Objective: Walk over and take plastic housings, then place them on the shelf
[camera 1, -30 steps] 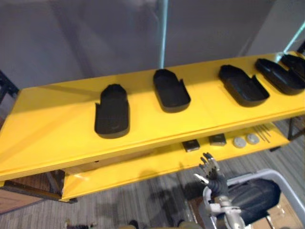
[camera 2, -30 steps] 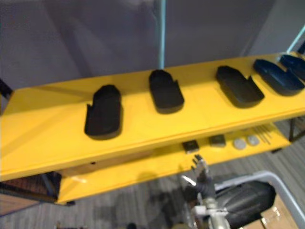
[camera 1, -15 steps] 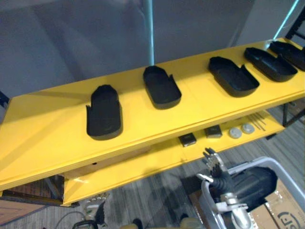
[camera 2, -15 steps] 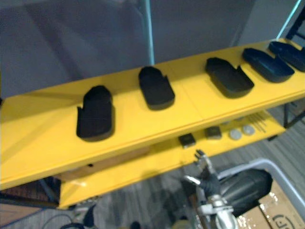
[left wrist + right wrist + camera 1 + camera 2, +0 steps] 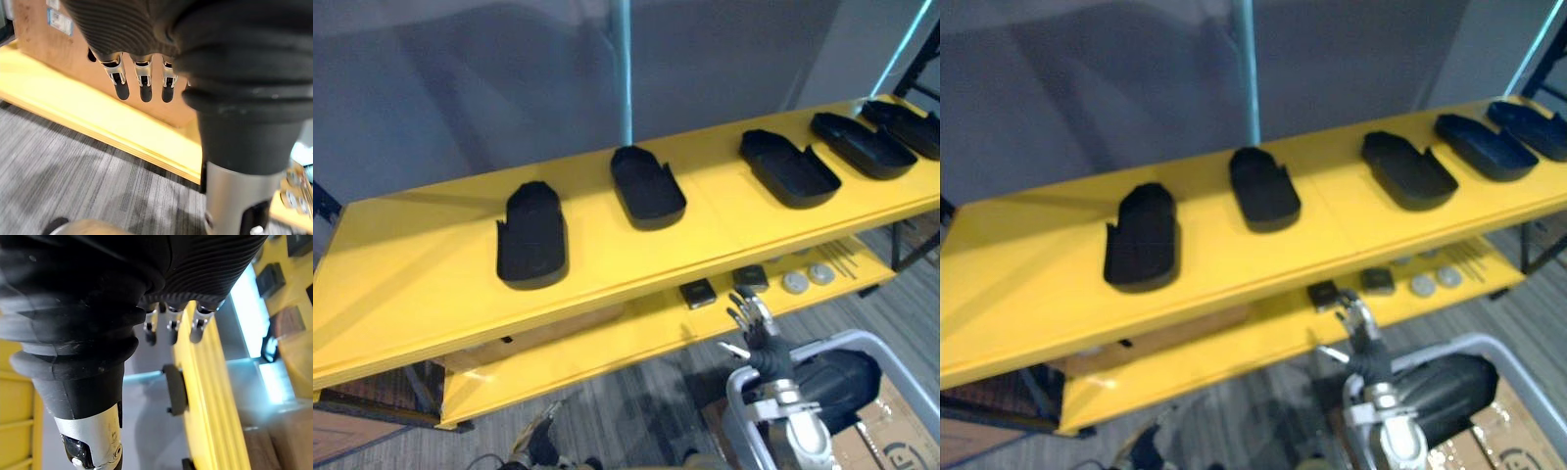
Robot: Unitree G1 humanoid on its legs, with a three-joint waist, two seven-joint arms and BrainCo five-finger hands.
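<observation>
- Faces a yellow shelf (image 5: 431, 264) with five black housings (image 5: 648, 186) lying in a spaced row on the top tier, none touching its neighbour.
- Finds the lower tier (image 5: 607, 345) bearing a large cardboard box at the left and small parts (image 5: 751, 277): two dark blocks, two pale discs and some thin rods, all towards the right end.
- Holds the right hand (image 5: 751, 323) low, in front of the lower tier's edge, with fingers straight and a little spread, gripping nothing.
- Hangs the left hand (image 5: 142, 83) above the carpet (image 5: 73, 176) near the shelf's bottom yellow edge, with fingers straight, side by side and empty.
- Carries no housing in either hand, so every housing that can be made out sits on the top tier or in the grey bin.
- Has a grey bin (image 5: 876, 340) at the lower right, close beside the right arm, with a black housing (image 5: 842, 377) inside.
- Has cardboard inside the bin.
- Seems well along: five housings shelved, and bare yellow left at the top tier's left end for at least one more.
- Leaves a turn to the bin, a grasp, and a carry back to the open stretch left of the row.
</observation>
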